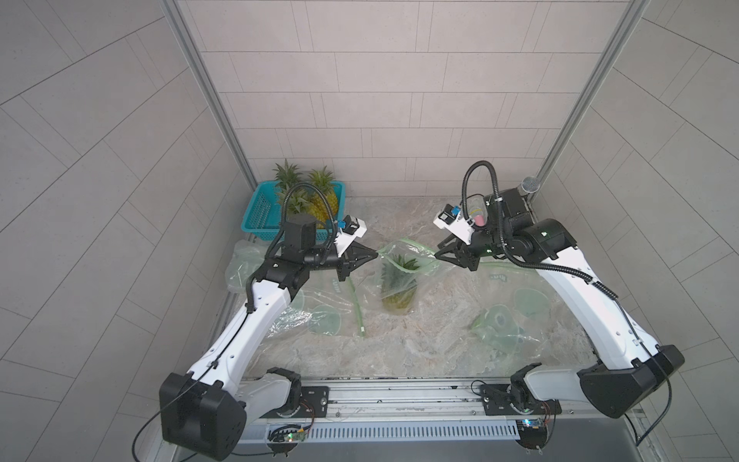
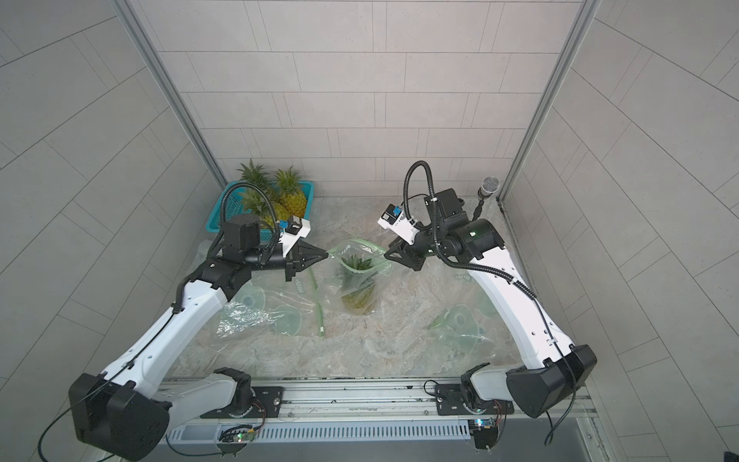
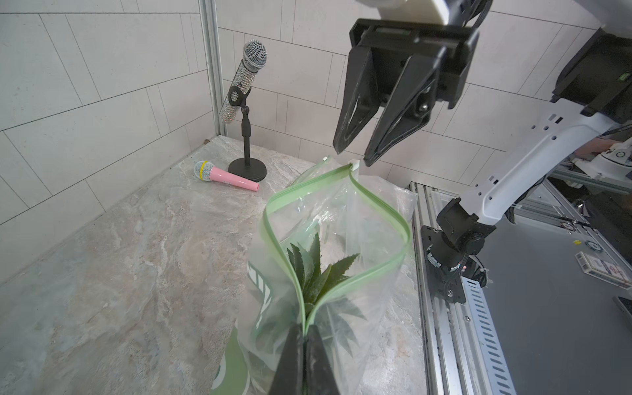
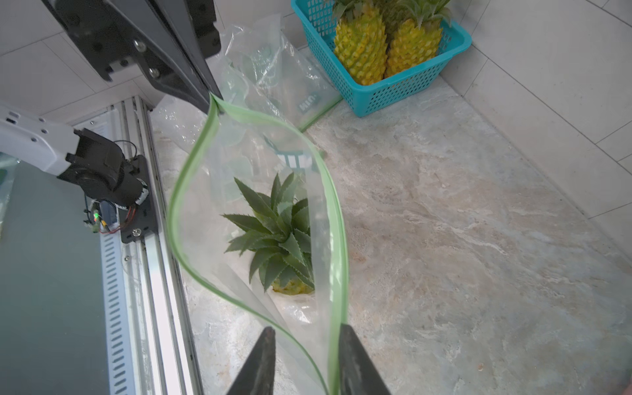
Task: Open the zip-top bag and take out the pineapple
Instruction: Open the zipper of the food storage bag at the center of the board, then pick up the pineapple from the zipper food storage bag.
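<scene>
While the left pincer pinches a corner of the zip-top bag, the right pincer stands spread opposite. Film surrounds the pineapple; spare bags and a basket lie nearby.

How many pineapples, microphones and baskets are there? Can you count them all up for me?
Pineapples: 4 (one in the bag at, three in the basket at)
Microphones: 2 (silver on a stand, pink lying down)
Baskets: 1
Total: 7
</scene>
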